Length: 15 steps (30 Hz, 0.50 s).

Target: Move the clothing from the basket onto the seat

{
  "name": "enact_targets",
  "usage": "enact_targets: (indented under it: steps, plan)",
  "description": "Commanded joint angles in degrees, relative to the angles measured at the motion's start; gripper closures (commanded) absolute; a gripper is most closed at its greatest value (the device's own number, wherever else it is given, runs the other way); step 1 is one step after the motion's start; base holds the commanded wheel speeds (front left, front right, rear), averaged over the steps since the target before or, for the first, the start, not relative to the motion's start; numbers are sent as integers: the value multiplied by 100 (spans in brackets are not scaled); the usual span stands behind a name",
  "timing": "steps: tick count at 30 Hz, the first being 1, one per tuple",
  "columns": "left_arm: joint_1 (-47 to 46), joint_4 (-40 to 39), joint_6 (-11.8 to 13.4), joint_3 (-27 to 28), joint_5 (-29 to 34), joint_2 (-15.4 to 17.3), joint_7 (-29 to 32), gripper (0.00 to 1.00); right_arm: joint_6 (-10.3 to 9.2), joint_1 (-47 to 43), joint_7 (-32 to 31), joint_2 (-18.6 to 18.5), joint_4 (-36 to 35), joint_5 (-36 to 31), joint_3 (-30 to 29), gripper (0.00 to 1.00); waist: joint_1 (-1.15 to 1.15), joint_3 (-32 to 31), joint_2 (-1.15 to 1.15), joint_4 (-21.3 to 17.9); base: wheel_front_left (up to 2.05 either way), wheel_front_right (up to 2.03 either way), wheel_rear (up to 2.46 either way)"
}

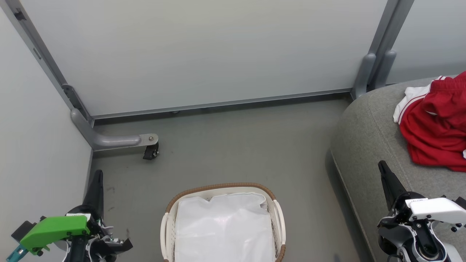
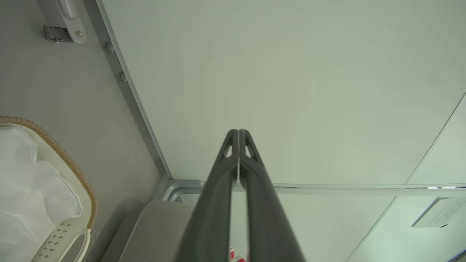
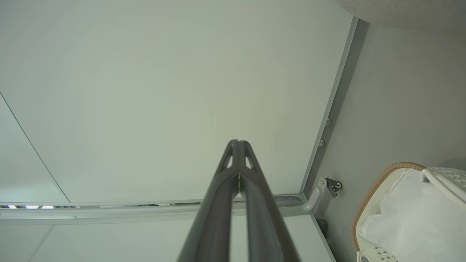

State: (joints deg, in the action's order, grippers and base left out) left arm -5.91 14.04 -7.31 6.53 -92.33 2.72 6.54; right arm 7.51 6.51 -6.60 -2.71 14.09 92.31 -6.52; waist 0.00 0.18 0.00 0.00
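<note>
In the head view the clothing (image 1: 435,123) lies on the seat (image 1: 367,145) and the basket (image 1: 218,187) holds its liner (image 1: 224,229), so I judge the transfer complete; the left wrist view shows the left tool (image 2: 238,133) pressed together, empty; the right wrist view, the right tool (image 3: 238,142) likewise.

The smooth grey floor (image 1: 236,145) carries an oval white plastic basket with a brown woven rim (image 1: 218,186), standing in the open near the lower edge of the head view. To its right, apart from it, stands a large grey woven-fabric seat cushion (image 1: 367,145). Bright red sportswear with white trim (image 1: 437,123) lies crumpled on the cushion's top. A grey metal partition foot with a small black caster (image 1: 120,140) rests on the floor by the left corner.
</note>
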Motion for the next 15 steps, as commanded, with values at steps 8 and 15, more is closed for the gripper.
enact_targets:
  steps: [8,15]
  plan:
    - [-58,-9,-34,12,-18,29,17,100,-4,-61,-8,-32,-22,20,-9,100,0,0,0,0,0,0,0]
    - [-58,-9,-34,12,-18,29,17,100,-4,-61,-9,-32,-21,21,-9,100,0,0,0,0,0,0,0]
